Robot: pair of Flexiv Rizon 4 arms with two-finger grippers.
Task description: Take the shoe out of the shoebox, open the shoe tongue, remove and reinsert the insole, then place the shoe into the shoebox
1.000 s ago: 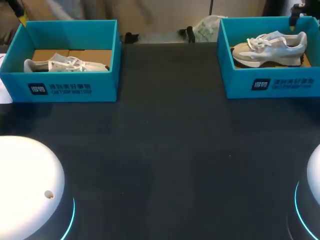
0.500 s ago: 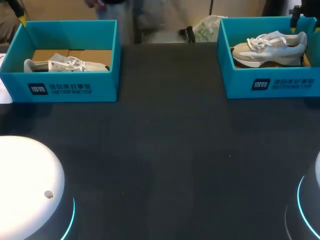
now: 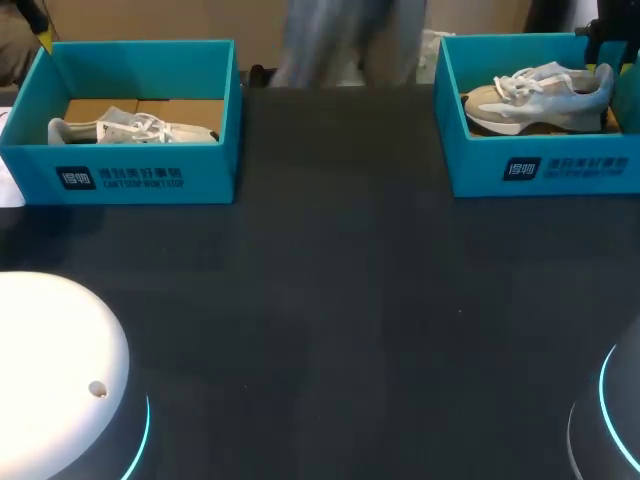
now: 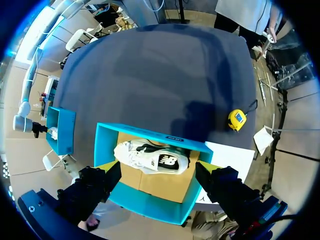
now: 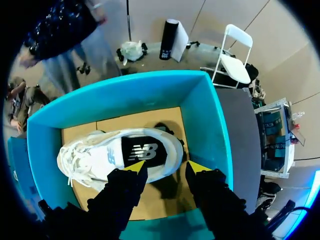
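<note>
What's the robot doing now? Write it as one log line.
stage: shoes not yet taken out | left gripper: open, above left shoe in left shoebox | right gripper: part open, over right shoe in right shoebox

Above the shoebox (image 5: 209,127) my way down is free; inside it, the walls hem the shoe (image 5: 100,152).

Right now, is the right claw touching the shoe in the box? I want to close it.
Cannot tell. In the right wrist view the right claw overlaps the shoe's edge, but its height above doesn't show.
</note>
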